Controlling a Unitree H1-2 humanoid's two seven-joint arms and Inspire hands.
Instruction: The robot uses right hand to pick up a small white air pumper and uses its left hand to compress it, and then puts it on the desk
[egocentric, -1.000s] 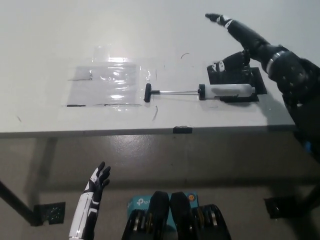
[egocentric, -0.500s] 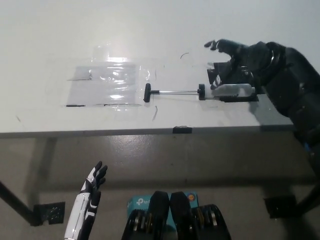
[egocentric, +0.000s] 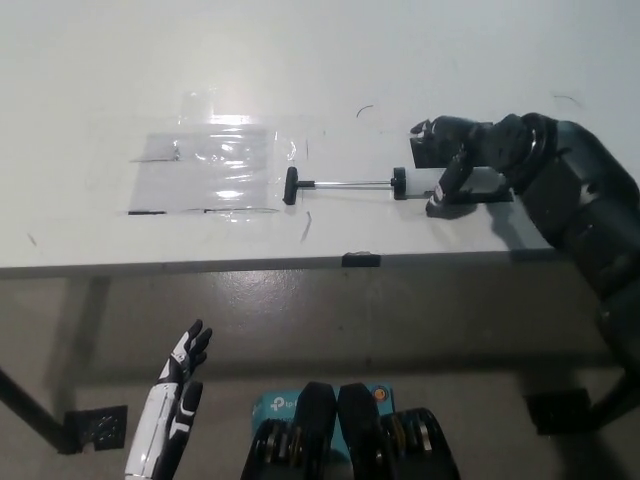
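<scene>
Clear plastic sheet (egocentric: 215, 170) taped flat on the white desk (egocentric: 120, 80), left of centre, with a small black clip (egocentric: 361, 260) on the desk's front edge and a dark base plate (egocentric: 97, 426) on the floor below.

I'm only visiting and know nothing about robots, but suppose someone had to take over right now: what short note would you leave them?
Right hand: black, down over the white barrel of the air pumper on the desk, fingers open, not gripping it yet.
Left hand: white, open, below the desk edge at lower left, holding nothing.
Pumper: lying flat, rod pulled out toward the left, its black handle beside a clear plastic sheet.
Done: the reach to the pumper.
Left: lift it, compress it with the left hand, put it back on the desk.
</scene>
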